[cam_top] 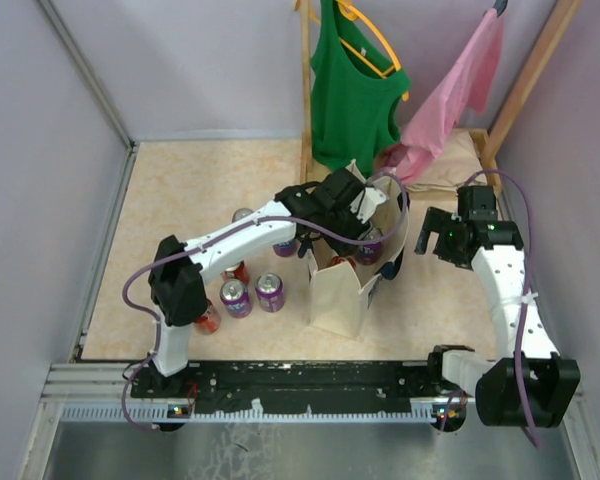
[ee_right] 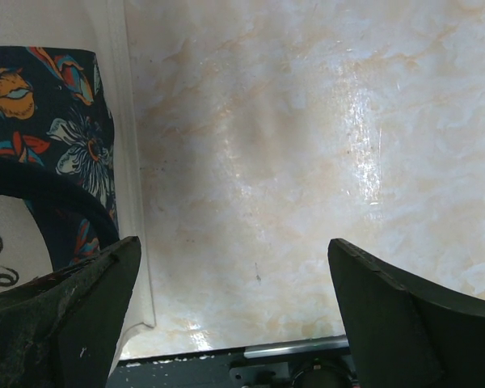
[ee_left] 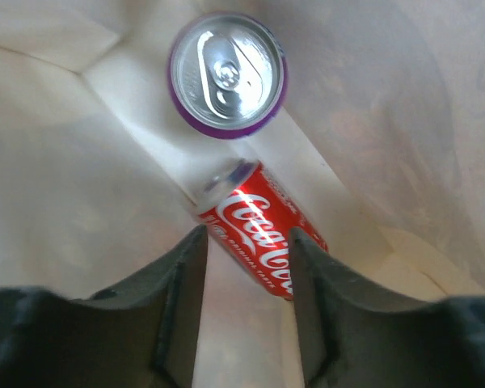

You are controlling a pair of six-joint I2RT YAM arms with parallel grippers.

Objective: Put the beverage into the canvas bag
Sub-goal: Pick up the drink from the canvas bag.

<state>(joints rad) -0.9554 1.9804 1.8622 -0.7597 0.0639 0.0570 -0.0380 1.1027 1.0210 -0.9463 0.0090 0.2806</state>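
The cream canvas bag [cam_top: 338, 295] stands upright mid-table with its mouth open. My left gripper [cam_top: 352, 203] hangs over that mouth, open and empty. In the left wrist view the gripper [ee_left: 246, 271] looks down into the bag. A red Coca-Cola can [ee_left: 263, 230] lies on its side on the bag floor just beyond the fingertips. A purple can [ee_left: 228, 74] stands upright behind it. My right gripper [cam_top: 437, 240] is wide open and empty just right of the bag. In its wrist view the gripper [ee_right: 234, 279] is over bare table, with the bag's floral side [ee_right: 56, 137] at the left.
Several loose cans sit left of the bag: two purple ones [cam_top: 236, 297] [cam_top: 270, 292], a red one [cam_top: 209, 318], and others partly under the left arm [cam_top: 242, 214]. A green tank top [cam_top: 352, 100] and a pink garment [cam_top: 450, 95] hang on a wooden rack [cam_top: 305, 90] behind.
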